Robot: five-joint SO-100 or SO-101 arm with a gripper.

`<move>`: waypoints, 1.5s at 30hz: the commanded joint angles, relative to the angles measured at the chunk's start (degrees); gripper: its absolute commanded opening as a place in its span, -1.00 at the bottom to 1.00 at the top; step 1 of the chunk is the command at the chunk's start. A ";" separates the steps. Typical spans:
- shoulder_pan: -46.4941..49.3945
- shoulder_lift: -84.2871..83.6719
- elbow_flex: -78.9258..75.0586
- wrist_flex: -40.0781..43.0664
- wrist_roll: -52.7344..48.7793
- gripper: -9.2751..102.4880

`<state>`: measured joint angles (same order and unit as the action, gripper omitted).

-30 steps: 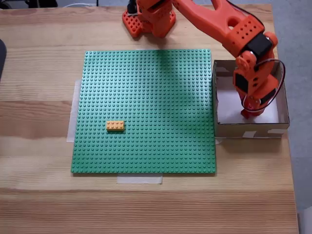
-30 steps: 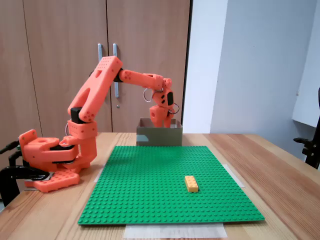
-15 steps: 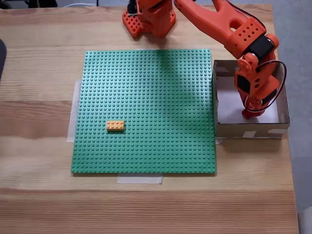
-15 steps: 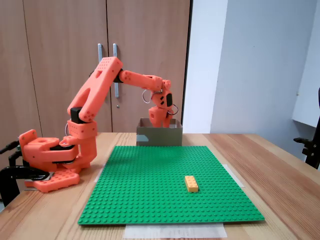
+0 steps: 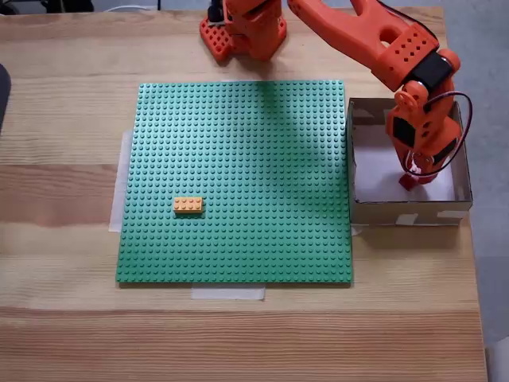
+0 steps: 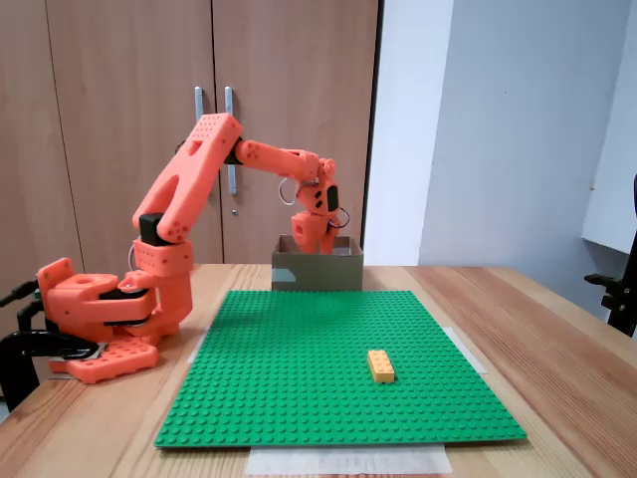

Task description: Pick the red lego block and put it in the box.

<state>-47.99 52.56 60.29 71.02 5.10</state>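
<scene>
The arm (image 6: 199, 169) is showing bright orange printed plastic throughout, with perforated panels of small holes, black motor blocks sitting at its joints, and thin dark cables looping near the wrist (image 5: 421, 131).

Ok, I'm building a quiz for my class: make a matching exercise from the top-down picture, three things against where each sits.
Things:
1 brick
2 box
3 arm base

Places, in the top-down fixed view:
A beyond the top edge of the plate
B on the plate, lower left part
C just right of the plate

Pairs: 1-B, 2-C, 3-A.
</scene>
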 commanded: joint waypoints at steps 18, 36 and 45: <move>0.09 26.28 16.17 -7.65 -2.11 -0.56; 15.64 74.88 55.28 -15.82 -9.05 -0.73; 32.17 97.56 70.93 -18.37 -5.98 -0.85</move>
<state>-19.51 143.96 128.41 53.70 -1.85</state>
